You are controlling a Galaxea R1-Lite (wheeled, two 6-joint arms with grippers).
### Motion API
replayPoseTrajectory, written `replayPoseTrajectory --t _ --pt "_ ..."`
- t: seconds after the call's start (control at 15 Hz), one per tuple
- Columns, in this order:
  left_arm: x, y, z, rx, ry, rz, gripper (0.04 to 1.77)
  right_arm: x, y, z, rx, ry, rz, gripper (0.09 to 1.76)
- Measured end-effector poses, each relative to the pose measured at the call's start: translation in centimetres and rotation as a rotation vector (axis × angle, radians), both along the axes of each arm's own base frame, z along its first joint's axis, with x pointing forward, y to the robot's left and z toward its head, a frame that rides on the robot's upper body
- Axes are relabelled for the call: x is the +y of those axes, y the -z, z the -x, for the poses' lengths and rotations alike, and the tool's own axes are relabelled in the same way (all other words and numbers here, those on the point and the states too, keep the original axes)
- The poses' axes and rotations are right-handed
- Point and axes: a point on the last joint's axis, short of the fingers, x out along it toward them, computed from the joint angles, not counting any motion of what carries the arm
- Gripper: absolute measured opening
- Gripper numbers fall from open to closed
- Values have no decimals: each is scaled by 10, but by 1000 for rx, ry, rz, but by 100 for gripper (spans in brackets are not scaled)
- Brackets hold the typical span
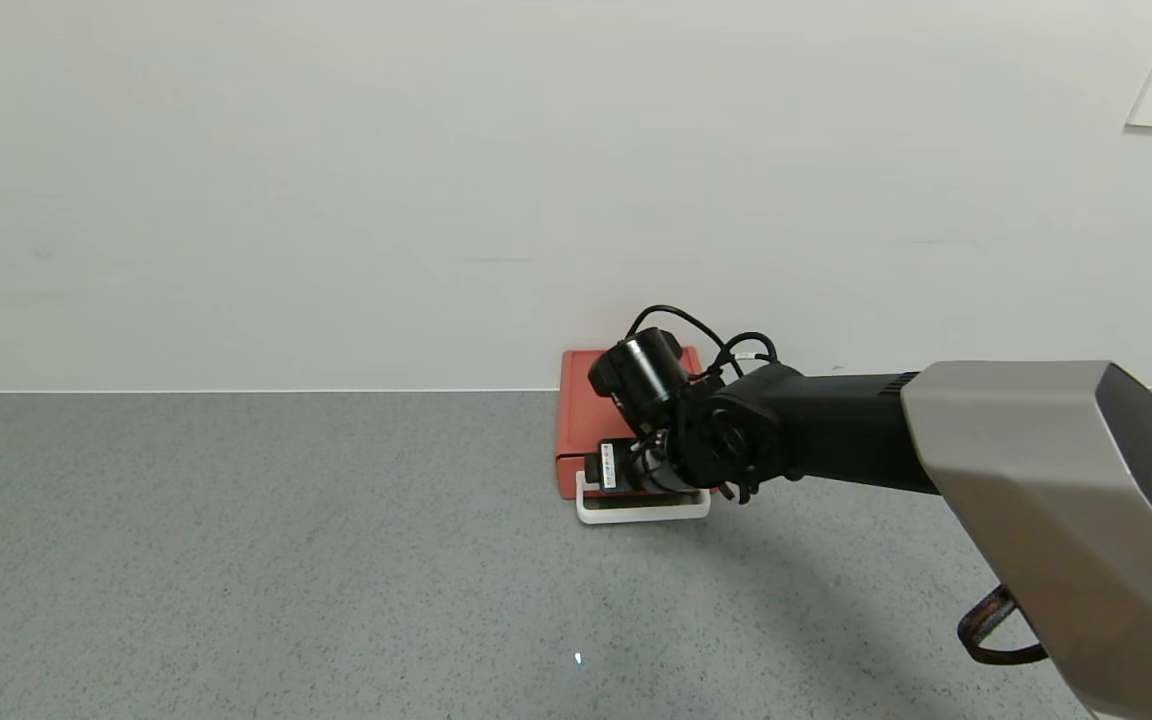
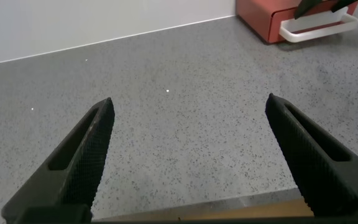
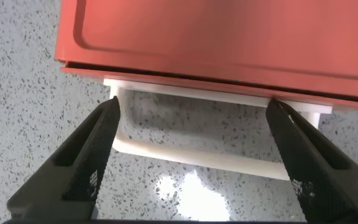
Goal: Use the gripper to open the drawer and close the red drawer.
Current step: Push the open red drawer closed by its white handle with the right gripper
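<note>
Now, with our right gripper (image 3: 191, 158) spread wide above the white handle (image 3: 210, 158) of the drawer (image 1: 626, 420) at frame centre by the wall, we may close beside the loop and only push the box.

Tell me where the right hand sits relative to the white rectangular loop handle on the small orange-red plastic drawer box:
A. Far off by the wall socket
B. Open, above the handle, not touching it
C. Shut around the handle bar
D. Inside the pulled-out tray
B: the right wrist view shows the right hand open, its fingers spread to both sides above the white rectangular loop handle of the small orange-red plastic drawer box, with no contact visible.
</note>
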Motion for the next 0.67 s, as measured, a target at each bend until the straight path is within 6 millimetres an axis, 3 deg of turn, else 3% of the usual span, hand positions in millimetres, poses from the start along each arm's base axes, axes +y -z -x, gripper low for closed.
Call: replayPoseTrajectory --t 0.67 --pt "0 0 0 0 0 0 175 -1 2 -4 -18 1 -8 171"
